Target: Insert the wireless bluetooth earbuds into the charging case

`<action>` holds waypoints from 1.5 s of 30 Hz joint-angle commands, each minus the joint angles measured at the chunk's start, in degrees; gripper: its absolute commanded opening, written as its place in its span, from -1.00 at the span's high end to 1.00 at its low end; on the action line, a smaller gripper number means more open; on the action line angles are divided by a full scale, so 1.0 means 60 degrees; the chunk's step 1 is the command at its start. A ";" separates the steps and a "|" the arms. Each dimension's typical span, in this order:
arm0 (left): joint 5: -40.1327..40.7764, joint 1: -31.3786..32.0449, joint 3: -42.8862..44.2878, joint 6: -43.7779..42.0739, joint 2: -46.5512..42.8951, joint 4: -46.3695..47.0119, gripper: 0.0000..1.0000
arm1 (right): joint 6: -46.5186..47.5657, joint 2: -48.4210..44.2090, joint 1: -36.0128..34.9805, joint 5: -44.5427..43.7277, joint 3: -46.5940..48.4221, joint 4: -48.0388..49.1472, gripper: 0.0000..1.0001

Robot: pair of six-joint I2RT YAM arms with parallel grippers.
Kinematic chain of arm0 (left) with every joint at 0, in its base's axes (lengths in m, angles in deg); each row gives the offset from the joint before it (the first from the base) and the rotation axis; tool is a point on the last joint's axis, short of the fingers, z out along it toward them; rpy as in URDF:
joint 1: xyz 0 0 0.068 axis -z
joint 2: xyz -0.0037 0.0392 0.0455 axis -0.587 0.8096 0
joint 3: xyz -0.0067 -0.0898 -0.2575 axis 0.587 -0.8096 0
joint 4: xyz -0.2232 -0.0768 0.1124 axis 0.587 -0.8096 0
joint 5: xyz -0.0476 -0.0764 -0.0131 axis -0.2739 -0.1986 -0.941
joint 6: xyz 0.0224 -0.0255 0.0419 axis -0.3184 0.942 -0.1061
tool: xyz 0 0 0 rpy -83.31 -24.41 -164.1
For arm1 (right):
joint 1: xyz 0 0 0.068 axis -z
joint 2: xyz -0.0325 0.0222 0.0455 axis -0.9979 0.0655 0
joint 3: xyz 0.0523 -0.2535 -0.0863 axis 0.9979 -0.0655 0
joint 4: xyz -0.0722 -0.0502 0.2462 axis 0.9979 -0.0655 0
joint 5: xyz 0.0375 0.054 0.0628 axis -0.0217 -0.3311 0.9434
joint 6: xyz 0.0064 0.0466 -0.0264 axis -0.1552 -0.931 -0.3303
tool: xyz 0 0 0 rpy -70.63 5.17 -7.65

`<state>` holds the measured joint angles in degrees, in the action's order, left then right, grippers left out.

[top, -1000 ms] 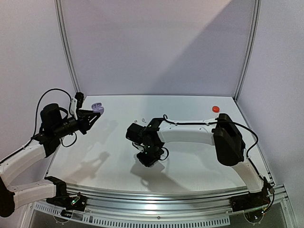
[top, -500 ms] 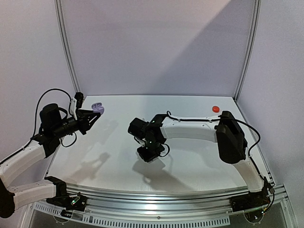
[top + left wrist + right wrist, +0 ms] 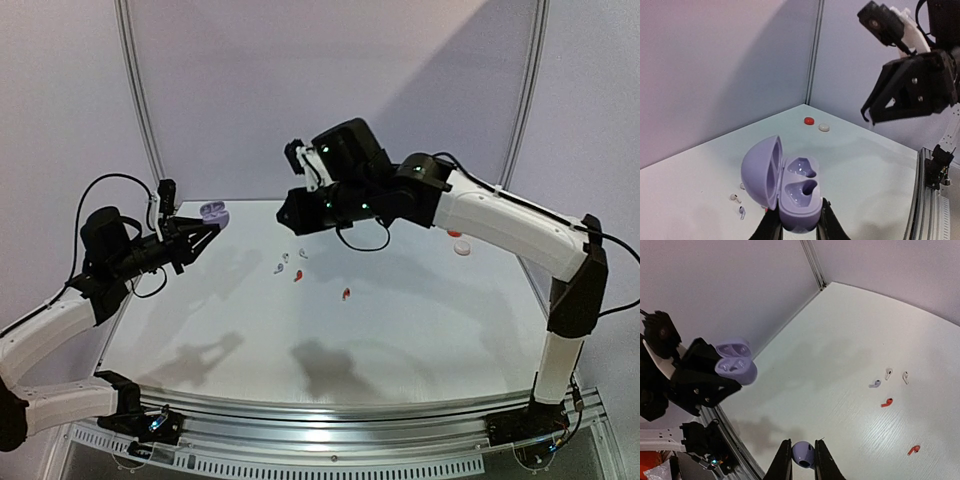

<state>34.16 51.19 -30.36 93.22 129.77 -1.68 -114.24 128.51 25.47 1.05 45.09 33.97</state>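
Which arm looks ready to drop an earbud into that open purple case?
Probably the right arm: its jaws pinch a lilac earbud in the air, facing the open case. The left arm's jaws are busy holding that case.

The left arm [image 3: 40,335], at lower left, and the right arm [image 3: 500,222], across the upper right, pair white shell links with black joint housings. Thin black cables loop along both. The left gripper [image 3: 797,216] and right gripper [image 3: 802,449] are matte black.
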 commanded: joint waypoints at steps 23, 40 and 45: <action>-0.0497 0.1540 0.1206 -0.0164 0.0340 0.2043 1.00 | 0.0259 -0.1117 -0.1019 0.1209 -0.0661 0.5285 0.89; -0.0506 0.1756 0.1128 -0.0260 0.0476 0.2693 1.00 | 0.0048 -0.0496 -0.1030 0.1616 -0.0633 0.5806 0.90; -0.0281 0.1833 0.0968 -0.0114 0.0538 0.3213 1.00 | 0.0128 -0.0495 -0.1019 0.1475 -0.0604 0.5819 0.90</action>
<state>30.99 61.07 -23.14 92.02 132.40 13.64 -113.41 124.48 19.85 9.62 41.57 67.83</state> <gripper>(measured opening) 0.201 0.133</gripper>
